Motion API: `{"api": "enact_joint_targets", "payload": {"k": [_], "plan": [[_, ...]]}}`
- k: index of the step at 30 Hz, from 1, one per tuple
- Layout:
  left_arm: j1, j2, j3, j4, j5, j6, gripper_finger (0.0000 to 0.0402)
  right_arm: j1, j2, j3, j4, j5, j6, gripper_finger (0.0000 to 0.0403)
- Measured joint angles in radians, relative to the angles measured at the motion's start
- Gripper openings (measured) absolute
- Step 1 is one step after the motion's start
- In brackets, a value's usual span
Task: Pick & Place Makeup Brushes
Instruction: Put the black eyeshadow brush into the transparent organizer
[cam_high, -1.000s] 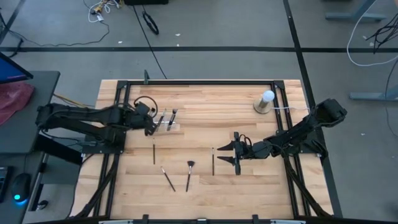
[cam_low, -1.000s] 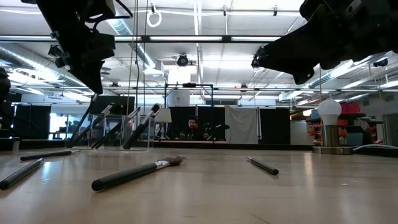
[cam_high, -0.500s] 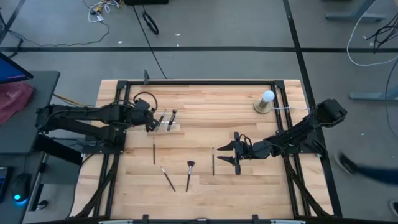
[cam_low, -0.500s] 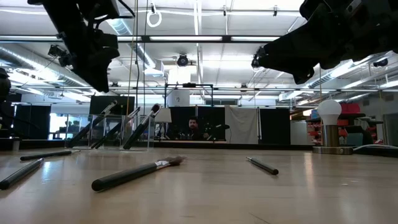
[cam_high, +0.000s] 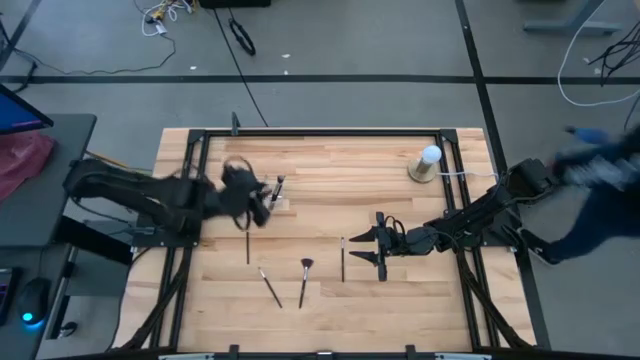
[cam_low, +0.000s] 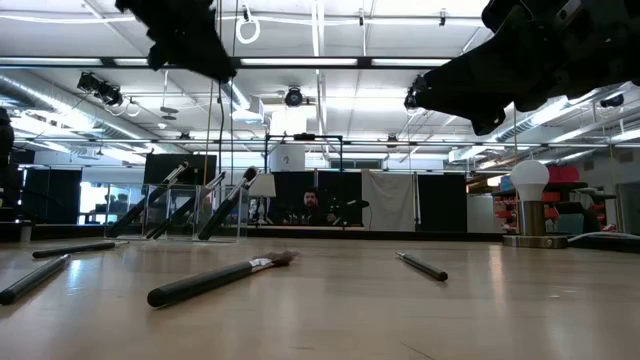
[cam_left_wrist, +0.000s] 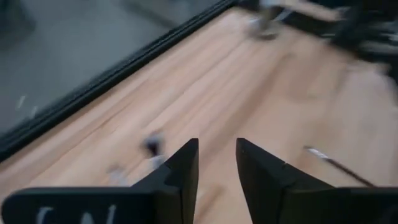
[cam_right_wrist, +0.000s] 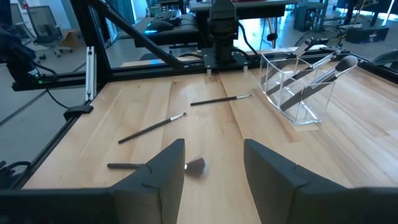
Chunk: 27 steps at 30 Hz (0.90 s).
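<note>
The wooden table (cam_high: 330, 165) carries both dark arms. The left arm has swung toward the centre since half a second ago: its left gripper (cam_high: 262, 200), blurred with motion, now sits over the clear acrylic holder (cam_right_wrist: 297, 87) rather than just left of it, and in the low view it has climbed to the top edge. Its fingers (cam_left_wrist: 180, 171) stand narrowly parted with nothing between them. The right gripper (cam_high: 368, 246) has not moved, hovering right of centre with its jaws wide and empty. A blurred person (cam_high: 600, 190) has come in at the right edge. Several makeup brushes (cam_right_wrist: 317, 65) lean inside the holder; four loose brushes (cam_high: 304, 280) lie unmoved on the near-middle boards. The white bulb lamp (cam_high: 427, 164) stands far right.
</note>
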Motion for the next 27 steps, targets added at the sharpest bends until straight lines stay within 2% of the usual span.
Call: {"api": "enact_joint_targets", "payload": {"k": [6,9,11,15,20,22,27], "plan": [[-0.246,0.213,0.000,0.223,-0.263,0.038,0.0092,0.000,0.000,0.000,-0.024,0.000,0.000,0.0167],[-0.331,0.324,-0.001,0.205,-0.343,-0.086,0.0082,0.000,0.000,0.000,-0.033,0.000,0.000,0.0167],[-0.376,0.385,-0.001,0.158,-0.355,-0.214,0.0076,0.000,0.000,0.000,-0.038,0.000,0.000,0.0167],[-0.444,0.466,-0.001,-0.007,-0.329,-0.520,0.0061,0.000,0.000,0.000,-0.044,0.000,0.000,0.0167],[-0.486,0.528,-0.001,-0.226,-0.181,-0.868,0.0044,0.000,0.000,0.000,-0.050,0.000,0.000,0.0167],[-0.485,0.547,-0.001,-0.299,-0.161,-0.988,0.0043,-0.001,0.000,0.000,-0.053,0.000,-0.002,0.0167],[-0.462,0.583,-0.001,-0.484,-0.042,-1.212,0.0078,-0.001,0.000,0.000,-0.058,0.000,-0.001,0.0167]]}}
